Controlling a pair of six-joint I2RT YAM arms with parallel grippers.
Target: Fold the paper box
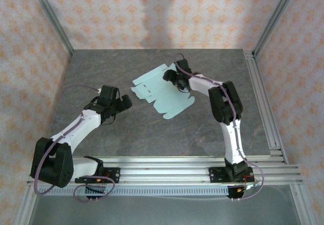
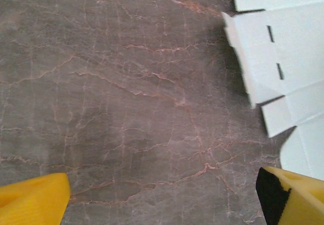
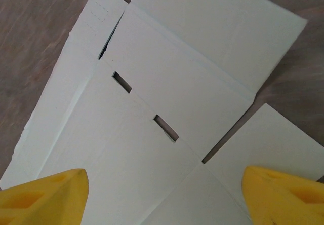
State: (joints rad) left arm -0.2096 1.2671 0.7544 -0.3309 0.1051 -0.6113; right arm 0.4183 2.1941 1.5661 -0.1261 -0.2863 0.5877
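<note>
The paper box [image 1: 162,90] lies flat toward the counter's [image 1: 152,139] far edge, light, thin and easily creased, so with my left pincer [image 1: 124,105] and right pincer [image 1: 175,79] both apart and empty, I'd pinch a flap's edge.

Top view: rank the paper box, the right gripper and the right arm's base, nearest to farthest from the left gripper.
From the left gripper:
1. paper box, flat, just to its right.
2. right gripper, over the sheet.
3. right arm's base, near right edge.
</note>
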